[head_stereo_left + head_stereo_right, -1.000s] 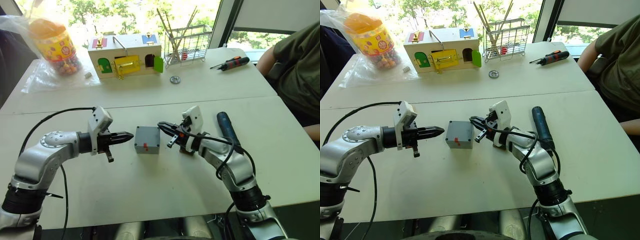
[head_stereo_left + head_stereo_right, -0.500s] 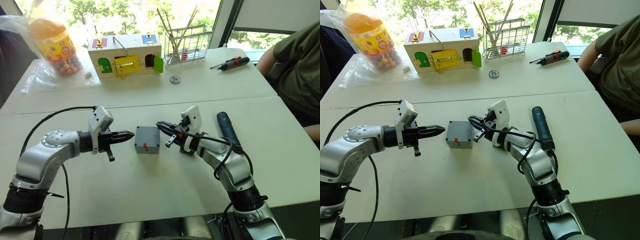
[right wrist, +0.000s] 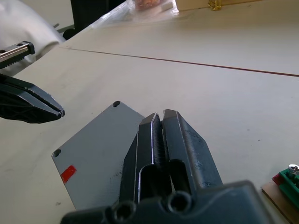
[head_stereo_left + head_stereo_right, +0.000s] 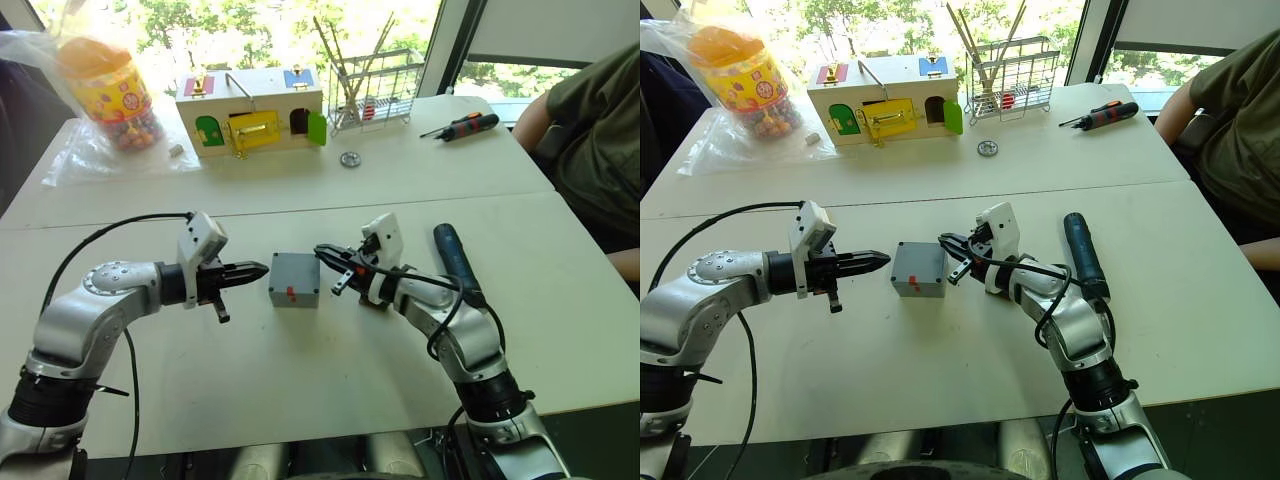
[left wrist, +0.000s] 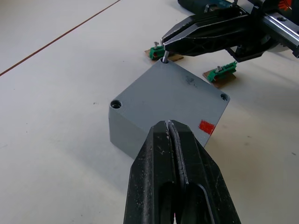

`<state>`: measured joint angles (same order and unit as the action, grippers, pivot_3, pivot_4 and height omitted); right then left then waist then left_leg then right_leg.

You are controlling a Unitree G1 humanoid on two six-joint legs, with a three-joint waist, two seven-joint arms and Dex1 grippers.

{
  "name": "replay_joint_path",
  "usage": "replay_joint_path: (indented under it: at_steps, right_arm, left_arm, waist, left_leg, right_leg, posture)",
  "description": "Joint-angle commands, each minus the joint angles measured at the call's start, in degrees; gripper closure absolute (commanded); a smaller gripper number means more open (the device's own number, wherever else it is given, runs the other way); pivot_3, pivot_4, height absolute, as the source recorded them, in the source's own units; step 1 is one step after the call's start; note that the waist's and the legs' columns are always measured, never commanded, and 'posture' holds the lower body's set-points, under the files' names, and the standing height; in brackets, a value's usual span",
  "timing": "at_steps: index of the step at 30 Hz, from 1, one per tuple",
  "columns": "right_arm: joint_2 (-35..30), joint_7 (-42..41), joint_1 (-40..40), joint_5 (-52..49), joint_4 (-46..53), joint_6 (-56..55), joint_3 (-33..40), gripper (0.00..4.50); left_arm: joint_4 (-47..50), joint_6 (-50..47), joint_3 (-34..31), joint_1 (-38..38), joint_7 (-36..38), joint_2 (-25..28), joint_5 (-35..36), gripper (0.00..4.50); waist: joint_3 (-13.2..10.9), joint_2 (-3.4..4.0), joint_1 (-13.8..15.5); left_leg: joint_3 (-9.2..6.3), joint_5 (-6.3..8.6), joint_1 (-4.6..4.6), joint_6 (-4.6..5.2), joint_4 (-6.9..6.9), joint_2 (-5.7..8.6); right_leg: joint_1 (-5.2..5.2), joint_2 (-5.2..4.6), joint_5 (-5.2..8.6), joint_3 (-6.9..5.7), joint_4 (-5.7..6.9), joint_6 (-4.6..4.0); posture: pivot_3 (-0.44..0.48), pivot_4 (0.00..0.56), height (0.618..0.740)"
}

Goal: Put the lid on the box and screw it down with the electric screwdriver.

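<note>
The grey box (image 4: 292, 295) stands mid-table with a red mark on its front. The lid (image 5: 173, 93) lies flat on top of it, and its corner holes show. My left gripper (image 4: 262, 270) is shut and empty, pointing at the box's left side a short way off. My right gripper (image 4: 322, 251) is shut over the lid's far right corner. In the left wrist view a small screw (image 5: 164, 59) sticks down from its tip toward the corner hole. The electric screwdriver (image 4: 456, 262) lies on the table to the right of my right arm.
Two small boards with green terminal blocks (image 5: 219, 72) lie just to the right of the box. At the back stand a wooden toy house (image 4: 250, 111), a wire basket (image 4: 372, 95), a bagged candy jar (image 4: 108, 92), a metal disc (image 4: 349, 159) and a manual screwdriver (image 4: 462, 126). A person (image 4: 600, 130) sits at the right.
My right gripper's tip has shifted only slightly at the lid's corner. The left gripper and the box have stayed put.
</note>
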<state>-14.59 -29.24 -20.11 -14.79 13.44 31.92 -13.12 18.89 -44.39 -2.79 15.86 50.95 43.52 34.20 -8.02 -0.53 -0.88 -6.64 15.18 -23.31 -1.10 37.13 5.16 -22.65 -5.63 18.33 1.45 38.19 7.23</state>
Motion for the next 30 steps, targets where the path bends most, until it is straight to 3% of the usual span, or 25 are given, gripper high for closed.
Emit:
replay_joint_path:
  at_steps: [1,8,14,17,21,22,26,28,30]
  right_arm:
    - [0.73,-0.01,-0.47,0.28,0.44,-1.37,-0.03,4.41]
    - [0.80,-0.42,-0.76,1.02,-0.29,-1.56,-0.26,4.41]
    - [0.07,-0.42,-0.92,0.79,1.77,-0.57,0.96,1.55]
    - [-0.95,-0.47,-0.96,-0.13,4.02,0.92,2.38,1.55]
    - [-2.77,3.46,-3.30,-7.57,12.97,12.60,13.59,1.55]
    - [-4.43,3.76,-4.23,-9.81,14.70,17.06,16.50,1.55]
    - [-21.16,-0.67,-8.84,-15.61,17.93,34.88,25.64,1.55]
    - [-28.17,-3.07,-10.06,-18.14,17.22,40.76,26.84,0.96]
    - [-39.84,-8.36,-11.00,-21.61,14.51,51.03,25.92,0.37]
  left_arm:
    - [0.81,1.20,-0.10,0.06,0.15,0.06,-0.34,4.50]
    - [0.61,1.21,-0.19,0.53,0.38,0.08,-0.26,4.50]
    - [0.38,0.62,-0.41,2.75,0.96,-0.30,0.77,4.50]
    - [0.32,0.44,0.58,4.28,1.05,-0.67,0.56,4.50]
    - [2.29,1.17,4.65,7.80,0.77,-0.63,-2.23,4.50]
    - [2.73,0.53,5.78,8.46,1.19,-0.14,-2.49,4.50]
    - [5.99,-1.24,7.57,10.50,6.67,-0.05,2.53,4.50]
    - [7.14,-1.06,8.80,11.24,7.67,-0.47,2.87,4.50]
    - [8.75,0.70,12.15,12.18,9.27,-1.03,1.31,4.50]
  waist:
    - [0.00,0.00,0.01]
    - [0.00,0.00,0.01]
    - [0.00,0.00,0.04]
    - [0.00,0.01,0.09]
    - [-0.03,0.03,0.27]
    - [-0.03,0.03,0.22]
    - [-0.12,0.16,0.42]
    - [-0.11,0.15,0.24]
    - [-0.28,0.39,0.17]
  left_leg:
    - [0.00,0.00,0.00,0.00,0.00,0.00]
    - [0.00,0.00,0.00,0.00,0.00,0.00]
    - [0.00,0.00,0.00,0.00,0.00,0.00]
    - [0.00,0.00,0.00,0.00,0.01,0.01]
    - [-0.01,0.00,-0.04,0.00,0.02,0.02]
    - [0.00,0.00,-0.05,0.00,0.03,0.03]
    - [-0.01,0.01,-0.10,0.01,0.02,0.05]
    - [0.00,0.03,-0.10,0.06,0.00,0.02]
    - [0.03,0.12,-0.09,0.21,0.00,-0.01]
  right_leg:
    - [0.00,0.00,0.00,0.00,0.00,0.00]
    - [0.00,0.00,0.00,0.00,0.00,0.00]
    - [0.00,0.01,0.00,0.00,0.00,0.00]
    - [0.00,0.01,0.00,-0.01,0.00,0.00]
    - [-0.01,0.00,0.00,-0.01,0.00,0.00]
    - [0.00,-0.01,0.00,-0.01,-0.01,0.00]
    - [0.00,-0.05,0.00,-0.02,-0.06,0.00]
    - [0.02,-0.14,0.00,-0.02,-0.12,-0.01]
    - [0.02,-0.12,0.00,-0.01,-0.11,-0.01]
  posture:
    - [0.000,0.150,0.740]
    - [0.000,0.150,0.740]
    - [0.000,0.150,0.740]
    - [0.000,0.150,0.740]
    - [0.000,0.150,0.740]
    - [0.000,0.150,0.740]
    - [0.000,0.150,0.740]
    - [0.000,0.150,0.740]
    - [0.000,0.150,0.740]
